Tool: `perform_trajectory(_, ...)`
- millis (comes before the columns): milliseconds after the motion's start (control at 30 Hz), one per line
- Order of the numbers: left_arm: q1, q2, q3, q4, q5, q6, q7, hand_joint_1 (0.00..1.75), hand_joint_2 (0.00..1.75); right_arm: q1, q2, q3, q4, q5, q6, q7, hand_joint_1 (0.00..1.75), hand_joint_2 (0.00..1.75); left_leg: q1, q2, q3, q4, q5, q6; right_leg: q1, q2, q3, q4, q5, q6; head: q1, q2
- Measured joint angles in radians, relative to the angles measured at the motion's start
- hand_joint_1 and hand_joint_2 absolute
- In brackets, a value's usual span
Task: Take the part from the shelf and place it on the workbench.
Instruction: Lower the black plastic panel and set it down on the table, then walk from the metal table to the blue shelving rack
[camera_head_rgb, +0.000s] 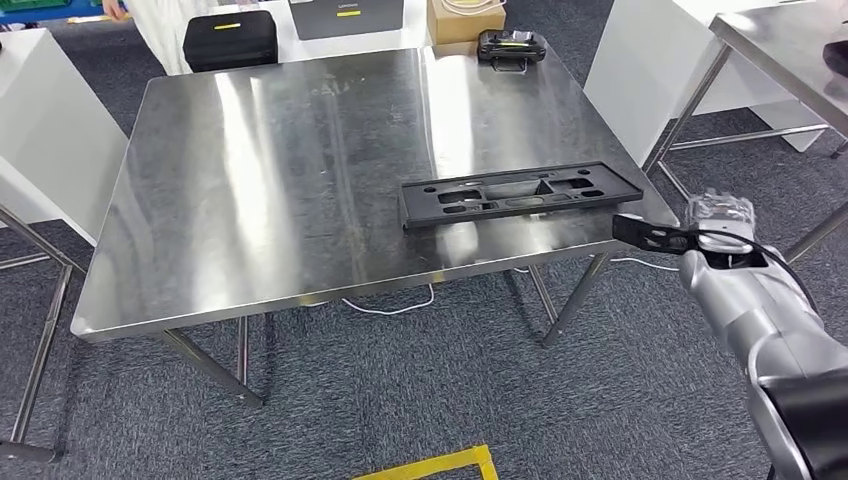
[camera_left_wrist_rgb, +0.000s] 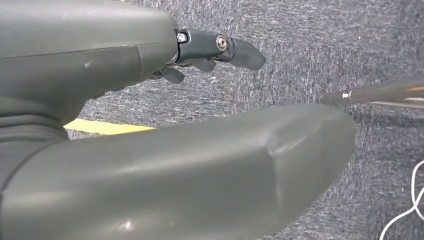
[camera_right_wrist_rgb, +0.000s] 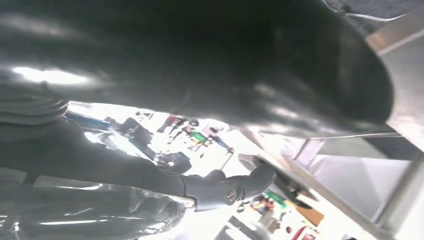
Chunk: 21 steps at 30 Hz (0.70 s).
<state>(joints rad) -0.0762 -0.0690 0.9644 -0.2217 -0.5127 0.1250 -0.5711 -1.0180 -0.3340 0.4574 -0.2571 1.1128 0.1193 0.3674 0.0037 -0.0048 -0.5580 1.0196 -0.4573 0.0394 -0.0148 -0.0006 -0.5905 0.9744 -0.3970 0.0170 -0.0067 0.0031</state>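
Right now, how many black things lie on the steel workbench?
2. The long black part lies flat near the front right edge of the workbench. A small black device sits at the far right edge. The black case seems to stand behind the workbench.

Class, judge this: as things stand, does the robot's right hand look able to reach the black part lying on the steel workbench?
Probably yes. The right hand hovers just off the workbench edge, beside the black part, with nothing between them.
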Motion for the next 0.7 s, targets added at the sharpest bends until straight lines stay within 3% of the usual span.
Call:
perform_trajectory(67,0.0,-0.002,0.001,0.0,-0.002,0.0,0.0,0.0,0.0,0.029,-0.007,-0.007,0.0,-0.001,-0.016,0.008,0.0,0.0,-0.003,0.002,-0.002,-0.01,0.009,0.012,0.002,-0.001,-0.004,-0.003,0.008,0.013,0.0,0.0)
perform_trajectory(133,-0.001,-0.006,0.001,0.0,-0.003,0.0,0.0,0.0,0.0,0.05,-0.015,-0.013,0.0,-0.001,-0.025,0.014,0.0,0.0,0.0,0.005,-0.003,-0.029,0.03,0.027,0.003,-0.001,-0.023,0.021,-0.009,0.019,0.001,0.0)
perform_trajectory(167,-0.002,-0.008,0.001,0.0,-0.004,0.0,0.0,0.0,0.0,0.059,-0.021,-0.015,0.0,-0.001,-0.032,0.021,0.0,0.0,0.001,0.007,-0.007,-0.037,0.04,0.033,0.004,0.0,-0.046,0.063,-0.034,0.016,0.001,0.0)
perform_trajectory(233,-0.003,-0.011,0.001,0.0,-0.007,0.0,0.001,0.0,0.0,0.084,-0.031,-0.021,0.0,-0.001,-0.053,0.041,0.0,0.0,0.001,0.008,-0.021,-0.04,0.052,0.038,0.001,0.0,-0.106,0.2,-0.102,0.011,0.002,0.0)
perform_trajectory(300,-0.002,-0.015,0.002,0.0,-0.012,0.0,0.003,0.0,0.0,0.123,-0.037,-0.027,0.0,0.0,-0.085,0.064,0.0,0.0,0.001,0.007,-0.034,-0.04,0.061,0.036,-0.003,0.0,-0.137,0.293,-0.138,0.02,0.002,0.0)
perform_trajectory(333,-0.002,-0.017,0.002,0.0,-0.013,0.0,0.004,0.0,0.0,0.143,-0.038,-0.031,0.0,0.001,-0.103,0.074,0.0,0.0,0.001,0.006,-0.04,-0.039,0.066,0.033,-0.005,0.0,-0.123,0.281,-0.134,0.029,0.002,0.0)
perform_trajectory(400,-0.003,-0.021,0.001,0.0,-0.017,0.001,0.006,0.0,0.0,0.174,-0.041,-0.038,0.0,0.001,-0.142,0.093,0.0,0.0,0.001,0.006,-0.052,-0.032,0.071,0.026,-0.013,-0.003,-0.036,0.143,-0.098,0.048,0.002,0.0)
perform_trajectory(433,-0.003,-0.022,0.001,0.0,-0.018,0.001,0.006,0.0,0.0,0.185,-0.042,-0.041,0.0,0.002,-0.162,0.101,0.0,0.0,-0.001,0.006,-0.058,-0.027,0.073,0.021,-0.014,-0.003,0.006,0.072,-0.08,0.052,0.002,0.0)
perform_trajectory(500,-0.004,-0.023,0.001,0.0,-0.022,0.001,0.006,0.0,0.0,0.211,-0.044,-0.048,0.0,0.005,-0.202,0.116,0.0,0.0,-0.004,0.007,-0.068,-0.017,0.075,0.012,-0.011,-0.003,0.044,0.001,-0.06,0.043,0.0,0.0)
perform_trajectory(600,-0.004,-0.024,0.002,0.0,-0.023,0.001,0.005,0.0,0.0,0.257,-0.043,-0.058,0.0,0.008,-0.248,0.129,0.0,0.0,-0.001,0.006,-0.079,-0.008,0.076,-0.001,-0.011,-0.001,0.035,0.005,-0.05,0.021,-0.001,0.0)
perform_trajectory(633,-0.003,-0.024,0.002,0.0,-0.024,0.001,0.006,0.0,0.0,0.268,-0.041,-0.06,0.0,0.009,-0.255,0.132,0.0,0.0,0.002,0.006,-0.087,0.007,0.061,-0.006,-0.013,-0.001,0.032,0.006,-0.045,0.014,-0.001,0.0)
perform_trajectory(700,-0.003,-0.024,0.002,0.0,-0.025,0.001,0.006,0.0,0.0,0.289,-0.038,-0.064,0.0,0.009,-0.265,0.139,0.0,0.0,0.006,0.006,-0.12,0.092,-0.006,-0.017,-0.016,-0.001,0.023,0.006,-0.036,0.0,-0.002,0.0)
